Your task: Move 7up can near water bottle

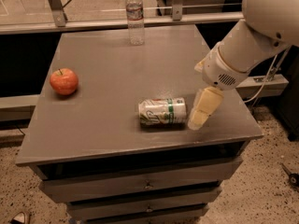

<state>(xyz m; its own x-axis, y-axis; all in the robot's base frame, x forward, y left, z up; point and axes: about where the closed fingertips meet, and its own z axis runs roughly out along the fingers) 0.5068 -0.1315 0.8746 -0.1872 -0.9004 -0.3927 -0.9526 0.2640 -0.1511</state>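
7up can lies on its side near the front edge of the surface, right of centre. The gripper is just beside its right end; it is open. Water bottle stands upright at the back edge, apple near the left edge. Grey drawer unit, speckled floor. Can and bottle labels unreadable.

No word, brand or number can be read anywhere. The 7up can, lying on its side just left of the gripper, carries green bands and green lettering on its whitish wall, but the letters cannot be made out. The water bottle, standing well beyond the gripper and to its left, wears a pale label with reddish marks, likewise unreadable. The gripper hangs low over the table, near its front right part.
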